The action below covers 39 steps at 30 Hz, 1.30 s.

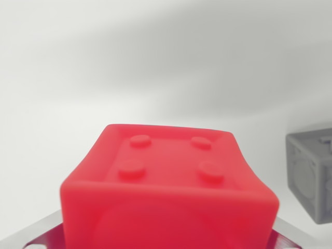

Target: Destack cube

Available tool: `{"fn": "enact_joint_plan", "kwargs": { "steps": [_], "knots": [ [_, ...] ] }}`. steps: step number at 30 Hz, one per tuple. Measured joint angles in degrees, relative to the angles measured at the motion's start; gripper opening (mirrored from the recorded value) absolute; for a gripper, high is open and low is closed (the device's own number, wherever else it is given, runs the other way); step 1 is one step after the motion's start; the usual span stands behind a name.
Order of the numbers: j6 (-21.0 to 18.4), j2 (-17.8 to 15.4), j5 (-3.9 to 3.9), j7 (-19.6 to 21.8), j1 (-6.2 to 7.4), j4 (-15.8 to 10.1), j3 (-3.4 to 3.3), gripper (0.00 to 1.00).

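Wrist view: glossy red plastic cube (168,194) filling the lower centre, very close to the lens, top face showing four round studs inside a raised border. Metal parts of the claw (166,244) poking out at both lower corners, tight against the red cube's sides; whether actually clamped on it, cannot tell. Grey plastic cube (313,176) resting apart on the plain white tabletop (104,78), cut off by the wrist view's right edge, slightly blurred.
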Motion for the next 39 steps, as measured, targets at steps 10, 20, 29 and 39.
{"fn": "enact_joint_plan", "kwargs": {
  "steps": [10, 20, 29, 39],
  "knots": [
    [-0.3, 2.9, 0.0, 2.26, 1.04, 3.3, -0.15, 0.0],
    [1.5, 5.9, 0.0, 2.62, 1.28, 4.04, -0.31, 0.0],
    [3.71, 8.59, 0.0, 2.63, 1.33, 4.6, -0.37, 0.0],
    [5.56, 11.26, 0.0, 2.63, 1.4, 5.39, -0.46, 0.0]
  ]
}}
